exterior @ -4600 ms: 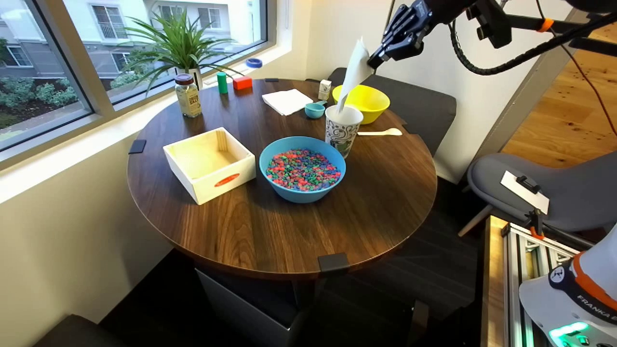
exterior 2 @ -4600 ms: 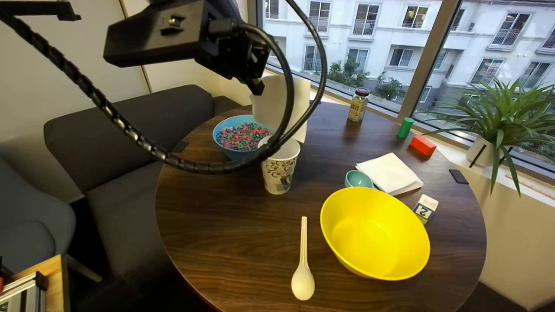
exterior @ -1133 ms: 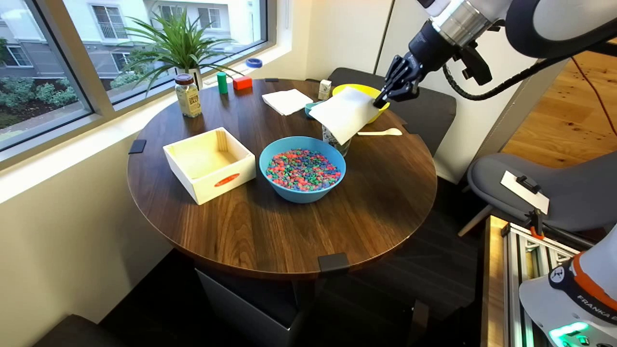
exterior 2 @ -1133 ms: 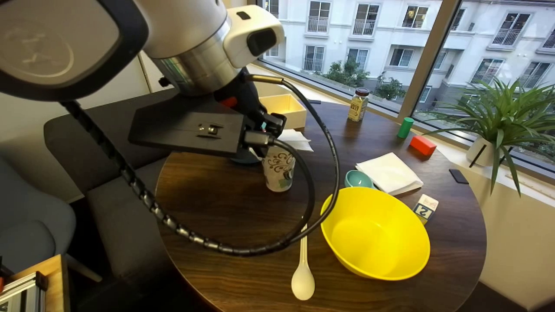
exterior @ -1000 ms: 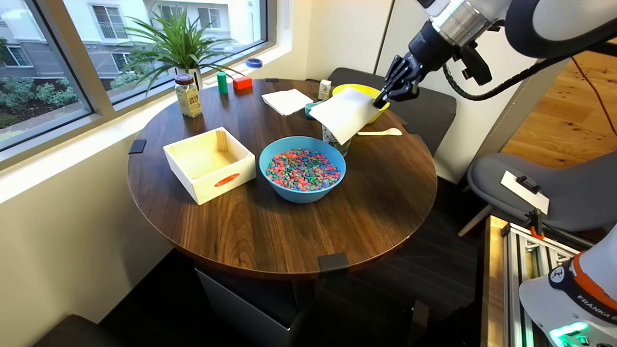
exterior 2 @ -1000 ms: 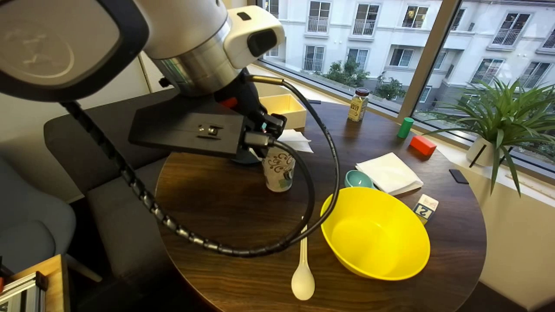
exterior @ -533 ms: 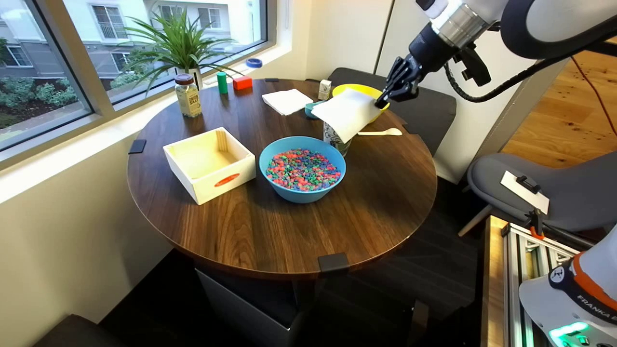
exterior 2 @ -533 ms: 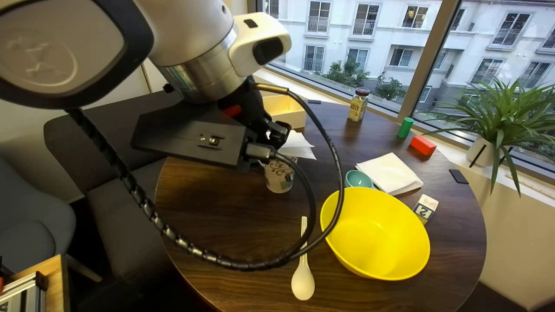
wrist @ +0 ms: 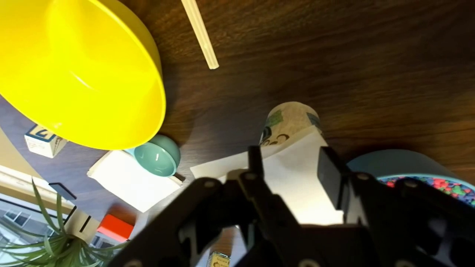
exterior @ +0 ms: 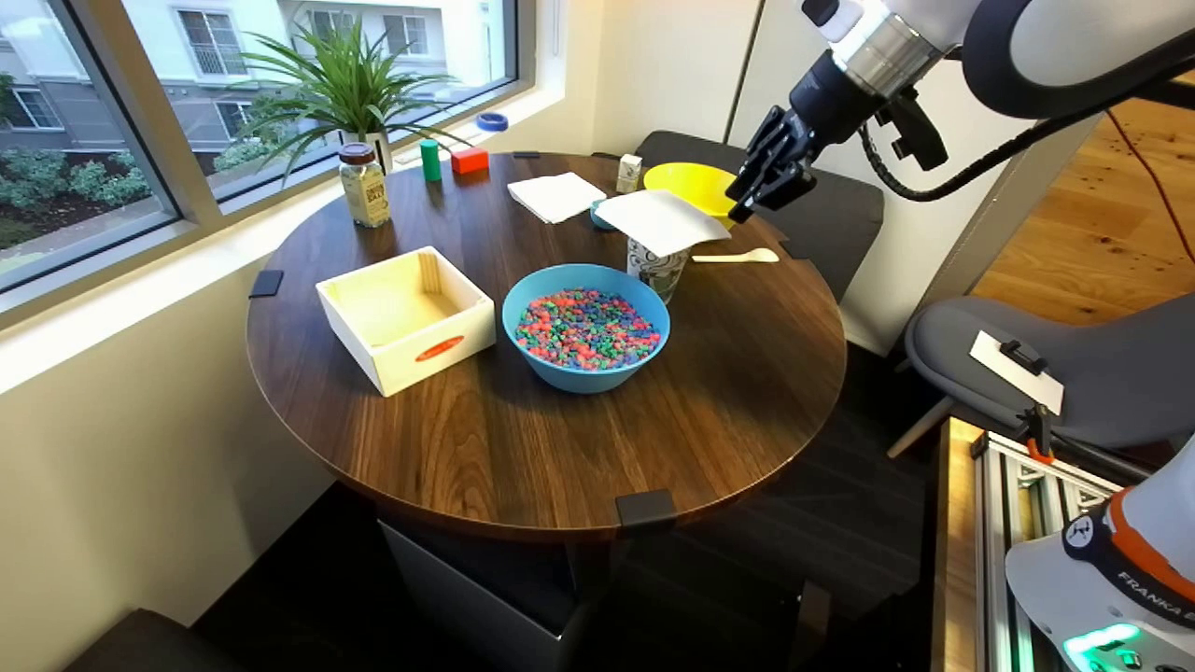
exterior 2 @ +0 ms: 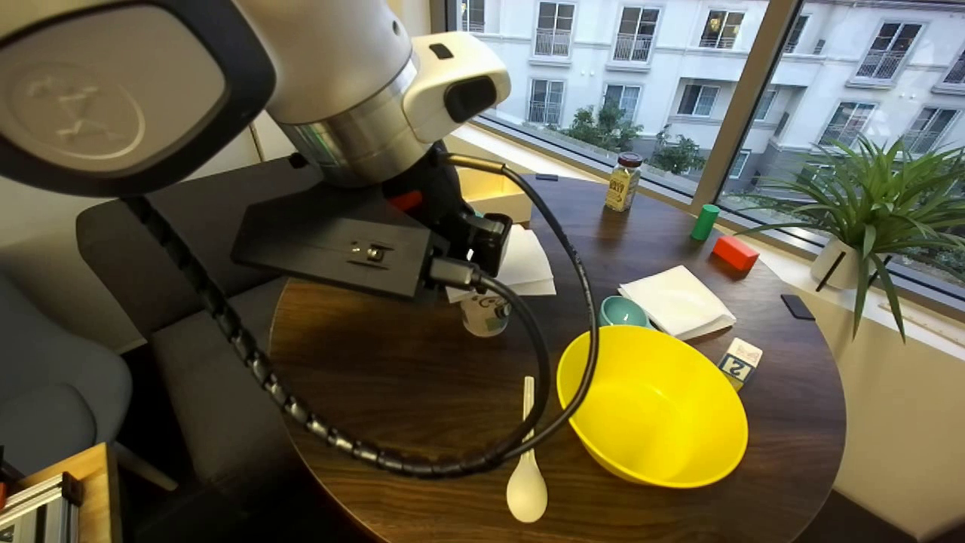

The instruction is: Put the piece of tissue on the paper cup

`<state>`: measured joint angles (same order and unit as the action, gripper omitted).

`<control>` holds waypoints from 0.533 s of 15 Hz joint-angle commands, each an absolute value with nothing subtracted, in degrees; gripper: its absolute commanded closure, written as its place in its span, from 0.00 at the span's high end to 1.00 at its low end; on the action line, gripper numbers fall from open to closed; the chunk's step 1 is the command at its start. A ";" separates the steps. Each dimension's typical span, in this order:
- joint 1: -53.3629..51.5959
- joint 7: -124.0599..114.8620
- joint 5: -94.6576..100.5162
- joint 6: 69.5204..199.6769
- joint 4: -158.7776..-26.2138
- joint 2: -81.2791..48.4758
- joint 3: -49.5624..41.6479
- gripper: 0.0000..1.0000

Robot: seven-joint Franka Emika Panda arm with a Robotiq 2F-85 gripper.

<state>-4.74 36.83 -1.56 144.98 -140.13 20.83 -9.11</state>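
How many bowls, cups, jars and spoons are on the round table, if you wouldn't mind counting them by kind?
Bowls: 2 (blue bowl, yellow bowl)
Cups: 2 (paper cup, small teal cup)
Jars: 1 (dark-lidded jar)
Spoons: 1 (pale spoon)
Total: 6

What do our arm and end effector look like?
Arm: rounded white shells, dark-rimmed joint cap, silver collar. Base: white, orange stripe, black band lettered FRANKA, glowing green lights. End effector: black, two fingers, exposed linkages; flat black box mounted by it. Cables: black, one run ribbed.
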 commanded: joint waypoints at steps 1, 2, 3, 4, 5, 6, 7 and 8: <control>-4.52 35.95 -1.60 144.66 -140.18 20.82 -8.78 0.77; -4.53 35.93 -1.59 144.63 -140.20 20.91 -8.76 0.84; -4.50 35.75 -1.56 144.54 -140.24 21.12 -8.68 0.92; -4.32 34.85 -1.51 144.18 -140.26 21.65 -8.41 0.99; -4.13 33.37 -1.50 143.62 -140.31 22.46 -8.03 1.00; -3.69 30.86 -1.19 143.22 -140.46 23.50 -7.37 1.00; -3.66 28.45 -1.45 142.78 -140.68 24.85 -6.91 1.00; -3.44 25.16 -1.62 142.33 -140.99 26.49 -6.29 1.00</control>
